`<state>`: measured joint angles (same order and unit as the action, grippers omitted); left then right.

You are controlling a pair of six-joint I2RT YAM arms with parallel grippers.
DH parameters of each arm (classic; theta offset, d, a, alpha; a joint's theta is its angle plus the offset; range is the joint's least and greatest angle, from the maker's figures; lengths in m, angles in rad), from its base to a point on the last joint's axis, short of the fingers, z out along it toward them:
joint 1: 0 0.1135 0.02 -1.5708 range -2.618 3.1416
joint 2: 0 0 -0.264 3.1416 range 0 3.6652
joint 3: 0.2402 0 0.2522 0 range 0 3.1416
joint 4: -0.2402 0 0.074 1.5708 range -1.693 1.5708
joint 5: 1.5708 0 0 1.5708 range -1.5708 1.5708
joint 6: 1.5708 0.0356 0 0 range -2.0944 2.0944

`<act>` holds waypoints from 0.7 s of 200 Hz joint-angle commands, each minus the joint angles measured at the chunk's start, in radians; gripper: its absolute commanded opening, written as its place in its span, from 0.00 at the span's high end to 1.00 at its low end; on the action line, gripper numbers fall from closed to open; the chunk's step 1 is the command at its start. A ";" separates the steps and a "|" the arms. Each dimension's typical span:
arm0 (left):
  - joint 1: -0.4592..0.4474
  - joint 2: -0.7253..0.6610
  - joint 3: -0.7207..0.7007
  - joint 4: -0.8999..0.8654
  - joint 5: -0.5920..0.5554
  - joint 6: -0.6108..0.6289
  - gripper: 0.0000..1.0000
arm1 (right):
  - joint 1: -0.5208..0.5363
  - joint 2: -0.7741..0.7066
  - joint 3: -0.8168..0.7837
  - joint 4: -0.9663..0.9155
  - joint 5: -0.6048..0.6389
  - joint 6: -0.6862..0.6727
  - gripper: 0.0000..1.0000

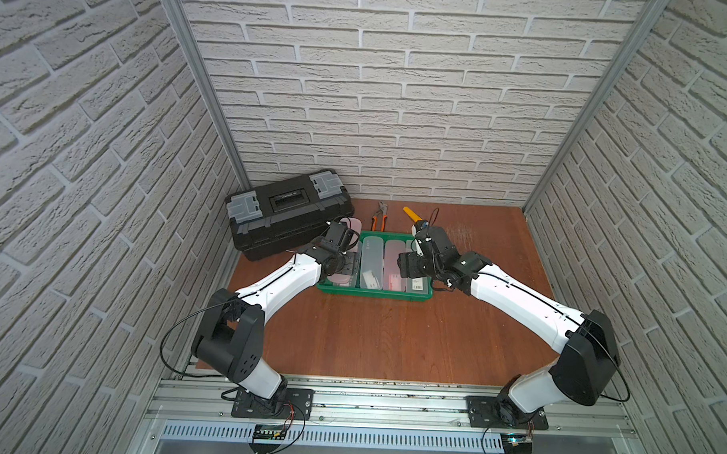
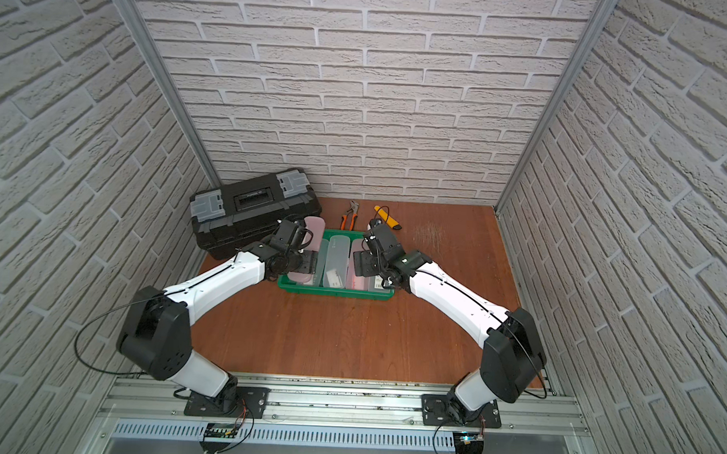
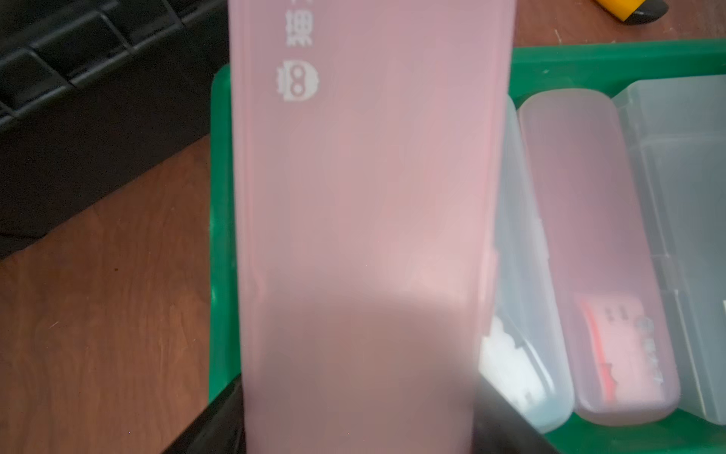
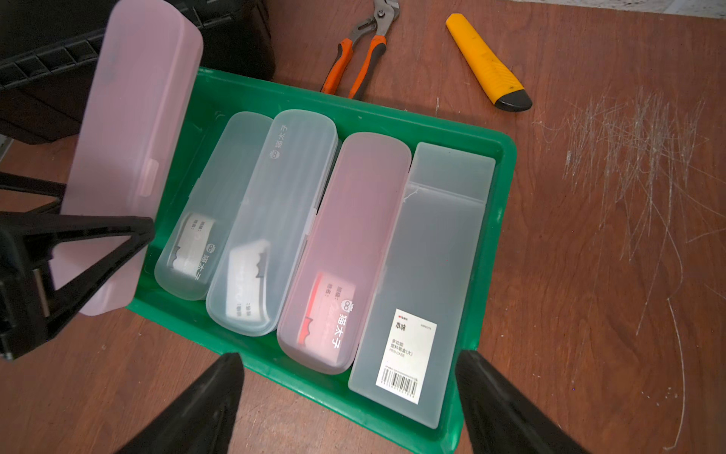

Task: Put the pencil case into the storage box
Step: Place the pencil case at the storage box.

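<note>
Top views: the frosted pink oblong plastic pencil case (image 1: pixel 354 227) hangs tilted over the shallow green plastic storage box (image 1: pixel 372 294), at the rim nearest the left arm.
Left wrist view: the left gripper (image 3: pixel 361 424) is clamped on its end.
Right wrist view: the right gripper (image 4: pixel 347 355) is parted and empty. Four translucent cases (image 4: pixel 345 251) lie inside the box. Lowering and release are outstanding.

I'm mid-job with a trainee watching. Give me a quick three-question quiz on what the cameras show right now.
1. True or false: the right gripper is clamped on a case.
2. The left gripper is: A) open and empty, B) shut on the pink pencil case, C) out of every view.
3. How many cases lie inside the green storage box?

Key:
1. False. Its jaws stand open with nothing between them.
2. B.
3. Four.
</note>
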<state>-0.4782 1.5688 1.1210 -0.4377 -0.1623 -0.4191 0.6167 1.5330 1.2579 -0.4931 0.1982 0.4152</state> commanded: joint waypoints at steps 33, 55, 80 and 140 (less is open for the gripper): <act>0.006 0.017 -0.007 0.078 0.041 -0.016 0.19 | -0.005 -0.002 -0.008 0.014 0.008 0.016 0.11; 0.006 0.024 -0.012 0.085 0.045 -0.028 0.18 | -0.005 -0.002 -0.002 0.009 0.007 0.012 0.11; 0.005 0.033 -0.016 0.089 0.046 -0.032 0.17 | -0.006 -0.011 -0.008 0.005 0.014 0.004 0.11; 0.005 0.074 -0.009 0.085 0.041 -0.037 0.06 | -0.006 -0.008 -0.007 0.002 0.011 -0.001 0.11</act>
<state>-0.4778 1.6211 1.1152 -0.3832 -0.1249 -0.4488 0.6151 1.5330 1.2560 -0.5045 0.2016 0.4141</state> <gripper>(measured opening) 0.930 0.892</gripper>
